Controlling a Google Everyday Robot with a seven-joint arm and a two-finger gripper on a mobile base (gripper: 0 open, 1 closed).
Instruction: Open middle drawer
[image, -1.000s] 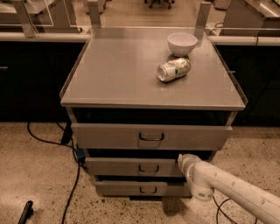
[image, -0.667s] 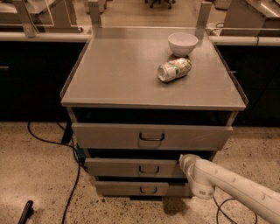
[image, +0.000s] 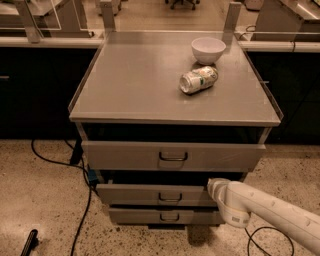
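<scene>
The grey cabinet has three drawer fronts. The middle drawer is the low wide front with a small dark pull handle. It stands a little forward of the bottom drawer. The taller top drawer juts out above it. My gripper is at the end of the white arm, which comes in from the lower right. The gripper sits against the right end of the middle drawer front, to the right of the handle.
A white bowl and a can lying on its side rest on the cabinet top. Black cables run over the speckled floor at the left. Dark cabinets stand behind on both sides.
The arm's end has crept slightly to the right along the middle drawer front. The middle drawer has come out slightly; the other drawers look unmoved.
</scene>
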